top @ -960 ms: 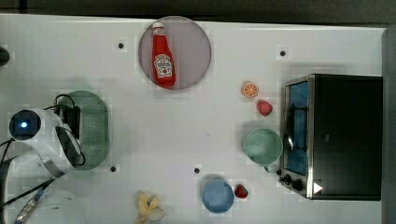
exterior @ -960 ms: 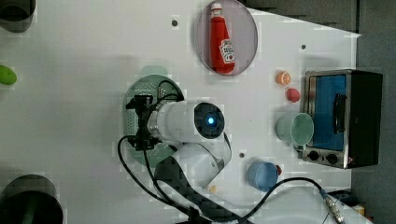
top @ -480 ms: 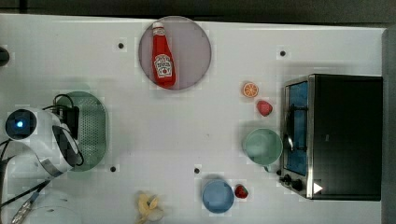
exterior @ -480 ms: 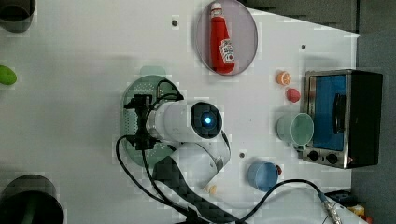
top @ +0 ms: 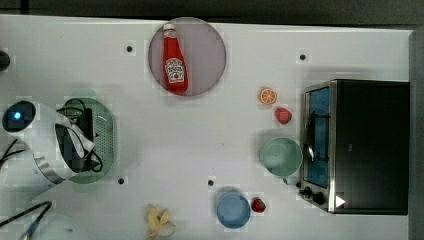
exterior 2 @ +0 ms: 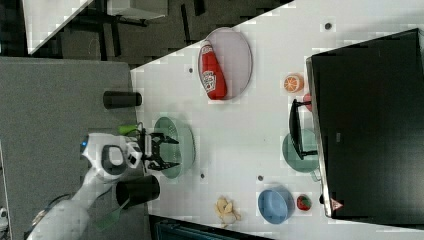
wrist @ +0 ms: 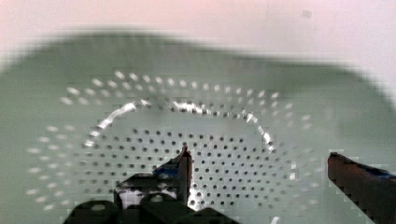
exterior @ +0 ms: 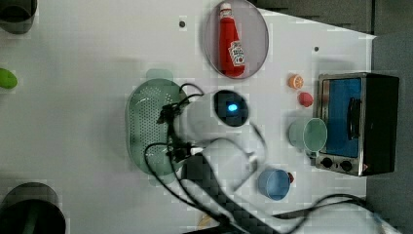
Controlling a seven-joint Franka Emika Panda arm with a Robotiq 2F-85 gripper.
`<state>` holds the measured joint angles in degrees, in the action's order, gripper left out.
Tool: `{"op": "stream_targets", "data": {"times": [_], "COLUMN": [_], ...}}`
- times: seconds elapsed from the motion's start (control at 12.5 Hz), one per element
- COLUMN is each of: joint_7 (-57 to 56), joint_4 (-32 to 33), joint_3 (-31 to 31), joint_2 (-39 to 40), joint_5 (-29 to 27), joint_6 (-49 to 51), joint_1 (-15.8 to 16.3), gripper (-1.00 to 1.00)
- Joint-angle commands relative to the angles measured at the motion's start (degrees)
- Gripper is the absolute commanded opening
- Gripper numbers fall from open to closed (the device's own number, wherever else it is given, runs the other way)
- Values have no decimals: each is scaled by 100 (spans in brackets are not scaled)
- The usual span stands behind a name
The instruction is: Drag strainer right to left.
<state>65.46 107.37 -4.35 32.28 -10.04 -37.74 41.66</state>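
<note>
- Where the counter (top: 210,140) nears the top view's left edge, strainer (top: 104,135) lies flat, long axis up-down there.
- Gripper (exterior 2: 167,153) jaws spread wide above it, holding nothing.

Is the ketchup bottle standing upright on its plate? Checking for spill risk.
No, the ketchup bottle lies flat on the round plate.
</note>
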Motion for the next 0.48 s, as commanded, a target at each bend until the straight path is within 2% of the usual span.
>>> {"op": "stream_targets", "data": {"times": [0.08,0.48], "joint_7": [-1858,-4485], "joint_4": [-231,-288], "joint_3": [-759,-2443], "joint_2": [-1502,-3218], "joint_5": [37,703], "joint_6": [638,2060], "joint_1": [-332,-491], "gripper": [100,100]}}
